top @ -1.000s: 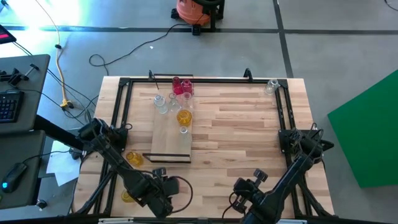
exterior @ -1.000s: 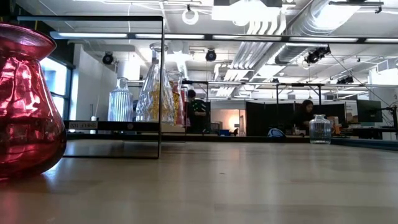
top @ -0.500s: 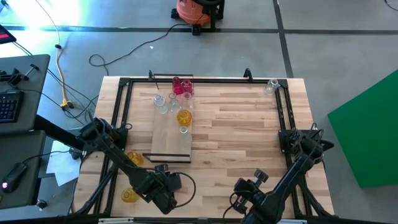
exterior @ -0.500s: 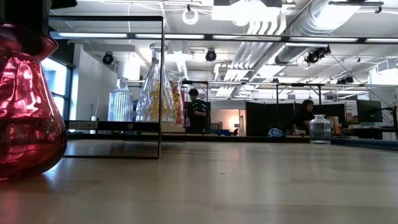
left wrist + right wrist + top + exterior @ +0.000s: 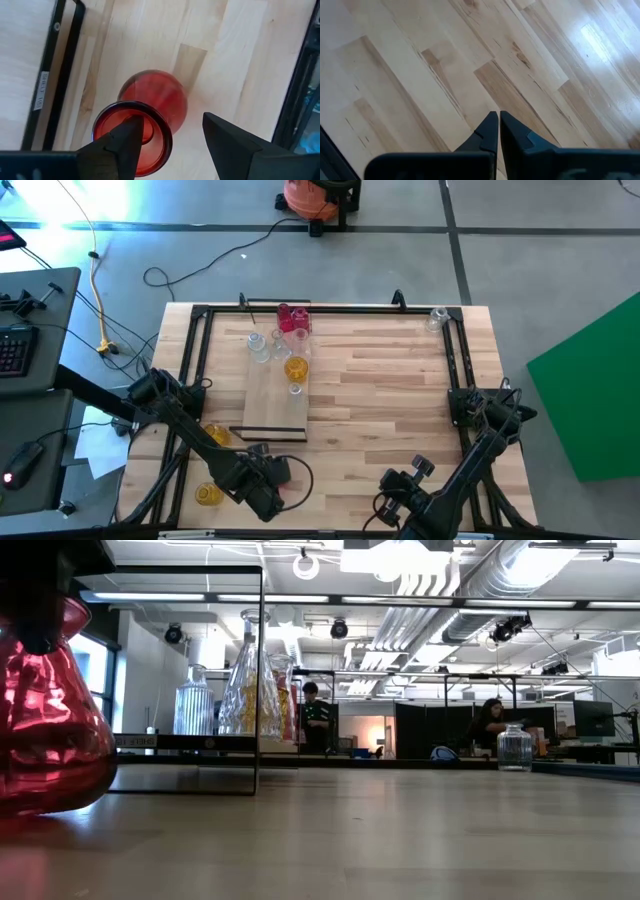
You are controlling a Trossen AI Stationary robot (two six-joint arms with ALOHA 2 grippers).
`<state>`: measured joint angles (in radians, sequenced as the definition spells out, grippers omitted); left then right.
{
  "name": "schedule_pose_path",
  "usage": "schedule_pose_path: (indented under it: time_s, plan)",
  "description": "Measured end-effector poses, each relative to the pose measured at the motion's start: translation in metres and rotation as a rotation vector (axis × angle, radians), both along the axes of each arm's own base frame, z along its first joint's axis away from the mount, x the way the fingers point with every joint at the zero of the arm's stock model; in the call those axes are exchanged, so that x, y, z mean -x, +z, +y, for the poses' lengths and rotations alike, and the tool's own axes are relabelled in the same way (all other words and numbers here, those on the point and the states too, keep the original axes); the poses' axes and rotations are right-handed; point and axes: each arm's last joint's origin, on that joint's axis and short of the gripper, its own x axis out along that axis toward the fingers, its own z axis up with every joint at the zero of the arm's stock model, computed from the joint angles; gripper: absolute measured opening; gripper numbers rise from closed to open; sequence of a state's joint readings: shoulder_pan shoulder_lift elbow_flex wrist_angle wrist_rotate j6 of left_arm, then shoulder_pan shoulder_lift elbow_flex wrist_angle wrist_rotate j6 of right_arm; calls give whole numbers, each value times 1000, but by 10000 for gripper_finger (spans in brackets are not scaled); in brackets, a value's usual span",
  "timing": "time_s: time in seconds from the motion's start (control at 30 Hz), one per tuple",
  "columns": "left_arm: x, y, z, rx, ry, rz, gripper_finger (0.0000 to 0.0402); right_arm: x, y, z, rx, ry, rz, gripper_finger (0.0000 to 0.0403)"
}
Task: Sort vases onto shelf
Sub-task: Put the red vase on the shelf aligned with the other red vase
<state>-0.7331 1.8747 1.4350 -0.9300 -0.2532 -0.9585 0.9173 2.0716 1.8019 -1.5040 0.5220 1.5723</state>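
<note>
A red vase stands on the tabletop near the front left, just off the near end of the shelf; it looms large at the left of the low view as the red vase. My left gripper hangs over it, open and pointing down. My right gripper is shut above bare wood at the front right. On the shelf stand red, clear and amber vases. My left gripper comes at the red vase from above, one finger reaching into its mouth at the rim, the other finger outside and apart from the body. Whether the inner finger presses the rim I cannot tell. The vase's base rests on the table.
Two amber vases stand off the shelf at the left, between the frame bars. A clear vase stands at the far right corner. Black frame bars line the table's sides; bare wood stretches across the middle and right.
My left gripper has come down onto the red vase's mouth; in the low view its dark fingers now cover the rim. The vase has rocked slightly out of its earlier stance.
</note>
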Motion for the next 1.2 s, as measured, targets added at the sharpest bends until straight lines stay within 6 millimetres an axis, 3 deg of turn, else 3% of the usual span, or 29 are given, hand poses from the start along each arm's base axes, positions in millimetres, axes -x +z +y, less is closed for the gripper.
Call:
schedule_pose_path:
  time_s: [0.23,0.6,0.93,1.2]
  plan:
    - [-3,0,1,15,5,-8,150,0,0,0,-1,0,0,0]
    - [-5,5,-2,50,-2,-1,16,0,0,0,-3,0,-3,0]
    - [-10,23,-8,94,-6,-30,27,0,0,0,1,2,-8,0]
    - [-14,55,-11,117,-17,-61,24,-1,0,0,2,3,-10,0]
